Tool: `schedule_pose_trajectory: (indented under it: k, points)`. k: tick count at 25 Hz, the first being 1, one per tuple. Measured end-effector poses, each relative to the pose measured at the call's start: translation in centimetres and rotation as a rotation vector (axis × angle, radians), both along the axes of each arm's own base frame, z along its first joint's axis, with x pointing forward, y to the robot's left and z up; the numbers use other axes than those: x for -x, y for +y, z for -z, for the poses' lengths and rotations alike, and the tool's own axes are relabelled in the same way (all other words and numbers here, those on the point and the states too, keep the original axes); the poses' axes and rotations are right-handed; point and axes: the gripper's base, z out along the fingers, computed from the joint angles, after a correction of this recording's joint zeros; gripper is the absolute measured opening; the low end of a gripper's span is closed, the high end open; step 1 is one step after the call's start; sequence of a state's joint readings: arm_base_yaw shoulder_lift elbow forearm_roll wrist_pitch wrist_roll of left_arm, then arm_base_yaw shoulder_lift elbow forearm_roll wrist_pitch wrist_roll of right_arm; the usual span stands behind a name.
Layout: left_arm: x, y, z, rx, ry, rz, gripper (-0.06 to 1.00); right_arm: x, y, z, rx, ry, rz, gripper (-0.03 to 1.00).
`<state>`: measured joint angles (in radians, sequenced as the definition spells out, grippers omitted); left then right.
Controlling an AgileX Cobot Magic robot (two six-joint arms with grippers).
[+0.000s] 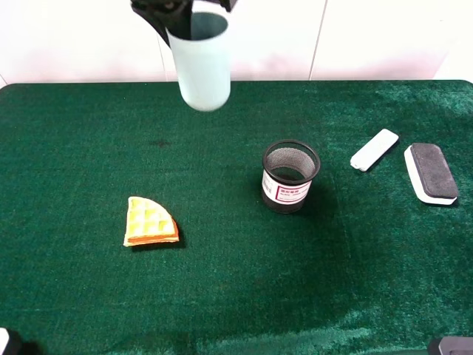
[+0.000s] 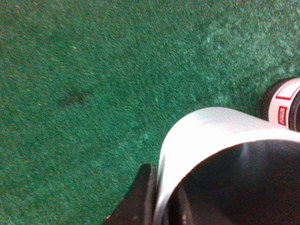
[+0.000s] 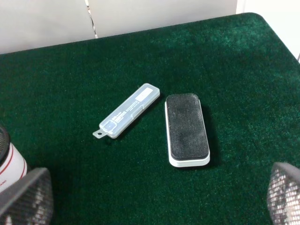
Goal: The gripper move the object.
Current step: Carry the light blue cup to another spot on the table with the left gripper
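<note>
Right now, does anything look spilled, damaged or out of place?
Nothing is spilled or toppled. Only a small dark smudge marks the green cloth, behind the waffle piece. The pale blue-green cup hangs in the air, gripped at its rim by the left gripper.

One pale cup (image 1: 203, 70), one mesh pen holder (image 1: 290, 177), one waffle wedge (image 1: 150, 222), one clear case (image 1: 374, 149), one board eraser (image 1: 431, 172)

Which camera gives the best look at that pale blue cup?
The exterior high view: the whole cup shows, held in the air. The left wrist view shows only its rim and wall, close up; the right wrist view shows nothing of it.
</note>
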<state>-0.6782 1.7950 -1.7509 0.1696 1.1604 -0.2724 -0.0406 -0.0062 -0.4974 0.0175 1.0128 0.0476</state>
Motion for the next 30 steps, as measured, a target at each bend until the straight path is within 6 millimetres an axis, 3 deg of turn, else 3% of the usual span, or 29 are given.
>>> schedule_pose_trajectory:
  k: [4, 11, 22, 30]
  points:
    - [1.5, 1.5, -0.7, -0.015, -0.011, -0.007, 0.06, 0.0, 0.0, 0.0, 0.0, 0.0, 0.0, 0.7]
    - [5.3, 4.8, -0.2, -0.045, 0.009, -0.064, 0.06, 0.0, 0.0, 0.0, 0.0, 0.0, 0.0, 0.7]
    - [10.6, 9.7, 1.5, -0.048, -0.027, -0.154, 0.06, 0.0, 0.0, 0.0, 0.0, 0.0, 0.0, 0.7]
    - [13.0, 12.1, 4.4, -0.06, -0.048, -0.23, 0.06, 0.0, 0.0, 0.0, 0.0, 0.0, 0.0, 0.7]
